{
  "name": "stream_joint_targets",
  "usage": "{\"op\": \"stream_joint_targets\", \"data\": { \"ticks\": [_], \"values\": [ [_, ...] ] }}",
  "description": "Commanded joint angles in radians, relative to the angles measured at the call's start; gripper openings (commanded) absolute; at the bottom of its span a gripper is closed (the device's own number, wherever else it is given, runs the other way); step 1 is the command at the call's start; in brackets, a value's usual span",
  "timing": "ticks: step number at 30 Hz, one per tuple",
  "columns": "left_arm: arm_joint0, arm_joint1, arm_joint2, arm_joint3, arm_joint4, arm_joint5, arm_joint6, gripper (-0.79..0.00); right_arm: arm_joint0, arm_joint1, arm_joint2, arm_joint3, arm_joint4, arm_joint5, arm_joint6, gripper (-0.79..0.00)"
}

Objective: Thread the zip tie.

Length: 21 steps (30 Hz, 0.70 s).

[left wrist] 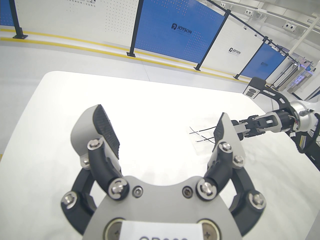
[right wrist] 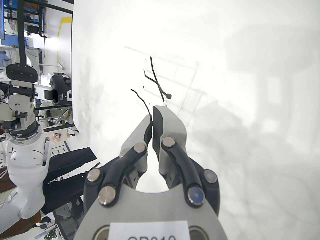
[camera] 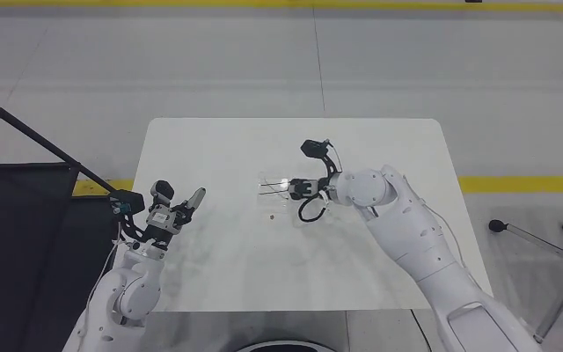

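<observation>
Fingers [left wrist: 106,128] of the left gripper [left wrist: 161,116], grey metal with black ribbed pads, stand wide apart over the near left of the white round-cornered table [camera: 220,158], holding nothing. Farther in, a little right of centre, the right gripper [right wrist: 152,119] points left with its pads pressed together on one end of a thin black plastic zip tie [right wrist: 140,98], whose free length curves away leftward. Just left of its tips, loose black ties [right wrist: 157,83] lie crossed on a clear flat sheet [right wrist: 175,58]. I'd judge this the pickup stage: one tie is pinched, nothing threaded. Next, the left gripper would need to come across and take the other end, so the tail can be lined up with the head's slot, which calls for fine aim. From above, the ties are mere dark lines; the right wrist view makes the pinch plain, and the small head [right wrist: 169,96] of one loose tie. In the left wrist view, that gripper's own finger stands in front of the pinch.
</observation>
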State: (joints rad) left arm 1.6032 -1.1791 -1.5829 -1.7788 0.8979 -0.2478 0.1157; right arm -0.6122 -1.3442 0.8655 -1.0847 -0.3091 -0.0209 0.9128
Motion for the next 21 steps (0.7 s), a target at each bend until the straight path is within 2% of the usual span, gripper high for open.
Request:
{"op": "stream_joint_targets", "data": {
  "ticks": [1, 6, 8, 11, 15, 21],
  "values": [
    [0.0, 0.0, 0.0, 0.0, 0.0, 0.0, 0.0, 0.0, -0.005, 0.005, 0.015, -0.015, -0.004, -0.002, 0.004, -0.785],
    [-0.001, 0.0, 0.0, -0.001, 0.001, -0.001, 0.0, 0.0, -0.021, 0.029, 0.073, -0.089, -0.008, -0.055, 0.062, -0.785],
    [-0.008, 0.002, -0.004, -0.003, 0.009, -0.046, -0.004, 0.0, -0.021, 0.041, 0.097, -0.125, -0.001, -0.109, 0.132, -0.785],
    [-0.026, 0.009, -0.022, 0.012, -0.014, -0.152, -0.027, 0.0, -0.012, 0.058, 0.126, -0.172, -0.003, -0.189, 0.236, -0.785],
    [-0.058, 0.022, -0.053, 0.05, -0.068, -0.364, -0.087, 0.0, 0.014, 0.07, 0.125, -0.213, 0.013, -0.275, 0.395, -0.785],
    [-0.12, 0.039, -0.061, 0.06, -0.073, -0.507, -0.224, 0.0, 0.052, 0.069, 0.092, -0.246, 0.046, -0.323, 0.468, -0.785]
  ]
}}
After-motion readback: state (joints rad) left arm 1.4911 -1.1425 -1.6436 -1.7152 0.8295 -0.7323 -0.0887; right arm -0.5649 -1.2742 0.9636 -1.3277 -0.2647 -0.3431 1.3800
